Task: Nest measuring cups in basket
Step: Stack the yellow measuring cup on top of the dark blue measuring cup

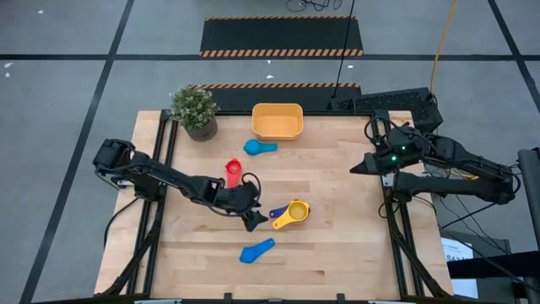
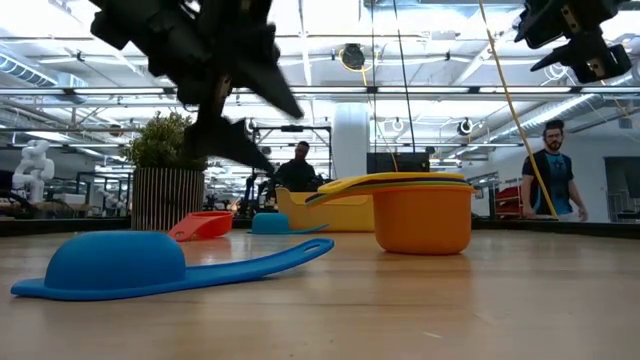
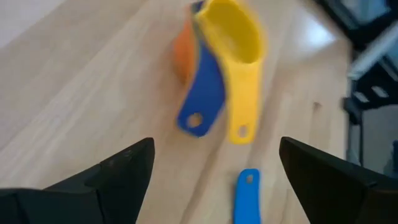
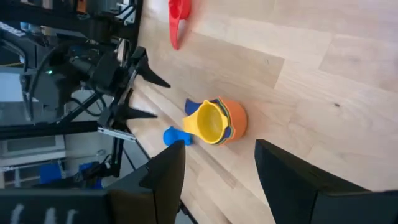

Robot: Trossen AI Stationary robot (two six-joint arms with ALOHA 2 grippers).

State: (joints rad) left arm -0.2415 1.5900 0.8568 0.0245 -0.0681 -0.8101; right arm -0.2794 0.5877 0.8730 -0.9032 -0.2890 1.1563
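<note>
My left gripper [image 1: 253,221] spread apart just left of the nested yellow, dark blue and orange cups [image 1: 293,212], right gripper [image 1: 359,167] parted, waiting at the right edge

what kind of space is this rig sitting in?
Looks like a robotics lab or open workshop, not a home. Behind the wooden table the low view shows exposed ceiling ducts and strip lights, a white humanoid robot at the far left, and people standing among equipment.

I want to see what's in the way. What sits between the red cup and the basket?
High view: one light blue cup lies between red cup and basket.
</note>
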